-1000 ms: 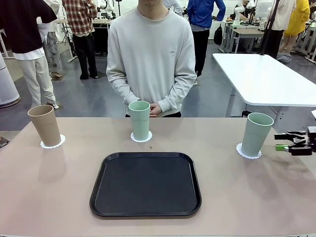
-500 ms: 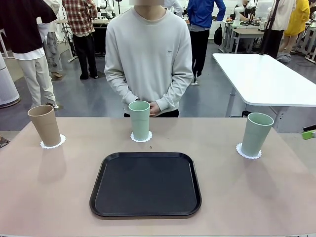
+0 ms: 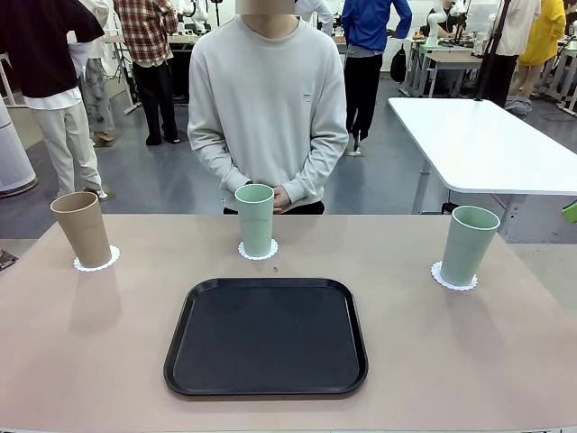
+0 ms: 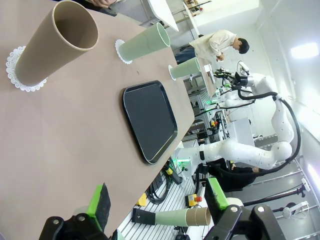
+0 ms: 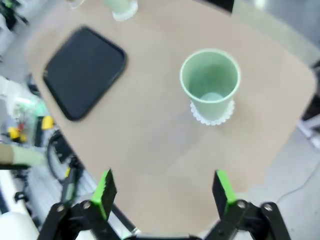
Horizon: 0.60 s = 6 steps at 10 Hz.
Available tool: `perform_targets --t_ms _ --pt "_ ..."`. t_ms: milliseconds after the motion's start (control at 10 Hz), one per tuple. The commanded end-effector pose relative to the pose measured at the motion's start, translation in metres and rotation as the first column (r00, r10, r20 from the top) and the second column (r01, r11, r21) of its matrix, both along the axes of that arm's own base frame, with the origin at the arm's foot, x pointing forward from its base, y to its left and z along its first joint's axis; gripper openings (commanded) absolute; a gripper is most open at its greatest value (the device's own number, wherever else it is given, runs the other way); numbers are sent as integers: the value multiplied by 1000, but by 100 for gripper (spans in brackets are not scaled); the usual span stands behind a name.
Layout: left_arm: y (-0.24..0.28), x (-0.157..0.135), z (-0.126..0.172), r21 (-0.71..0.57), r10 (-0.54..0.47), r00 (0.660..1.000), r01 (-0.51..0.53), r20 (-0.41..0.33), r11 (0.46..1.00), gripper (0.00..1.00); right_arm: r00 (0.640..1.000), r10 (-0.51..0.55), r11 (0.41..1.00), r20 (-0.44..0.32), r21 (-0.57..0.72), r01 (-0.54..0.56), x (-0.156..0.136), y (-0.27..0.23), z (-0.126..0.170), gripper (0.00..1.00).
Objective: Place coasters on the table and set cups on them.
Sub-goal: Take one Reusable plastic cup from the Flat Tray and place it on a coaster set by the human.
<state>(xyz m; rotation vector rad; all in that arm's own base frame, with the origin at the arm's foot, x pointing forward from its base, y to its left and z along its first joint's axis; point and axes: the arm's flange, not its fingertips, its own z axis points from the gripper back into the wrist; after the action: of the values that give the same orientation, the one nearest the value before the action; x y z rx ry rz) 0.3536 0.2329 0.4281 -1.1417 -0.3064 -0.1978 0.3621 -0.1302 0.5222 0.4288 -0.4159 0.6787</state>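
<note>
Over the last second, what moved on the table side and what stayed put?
The right claw, open and empty, drew back from beside the right pale mint green tumbler, off past the table's right edge. The tumbler stays upright on its white lacy paper coaster. The other two cups, the black rectangular tray and the left claw did not visibly change.

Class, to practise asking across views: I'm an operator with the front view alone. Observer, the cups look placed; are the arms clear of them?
Observer: Yes. The right gripper is apart from the mint cup, jaws open.
Operator: Anything in that cup?
Observer: No, the right wrist view shows it empty.
Operator: The left arm?
Observer: The left gripper is open, empty, back from the tan cup.
</note>
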Motion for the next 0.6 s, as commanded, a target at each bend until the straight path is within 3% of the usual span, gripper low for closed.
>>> perform_targets --t_ms 0,300,400,500 --pt "0 -1 3 -14 8 1000 -8 0 1000 100 996 -9 988 -91 -157 -5 -4 50 -3 100" --pt "0 -1 3 -14 8 1000 -8 0 1000 100 989 -61 963 -132 -270 23 6 95 2 100" --pt "0 -1 3 -14 8 1000 -8 0 1000 100 996 -18 981 -85 -195 1 0 74 9 100" --pt "0 -1 3 -14 8 1000 -8 0 1000 100 996 -18 981 -85 -195 1 0 74 9 100"
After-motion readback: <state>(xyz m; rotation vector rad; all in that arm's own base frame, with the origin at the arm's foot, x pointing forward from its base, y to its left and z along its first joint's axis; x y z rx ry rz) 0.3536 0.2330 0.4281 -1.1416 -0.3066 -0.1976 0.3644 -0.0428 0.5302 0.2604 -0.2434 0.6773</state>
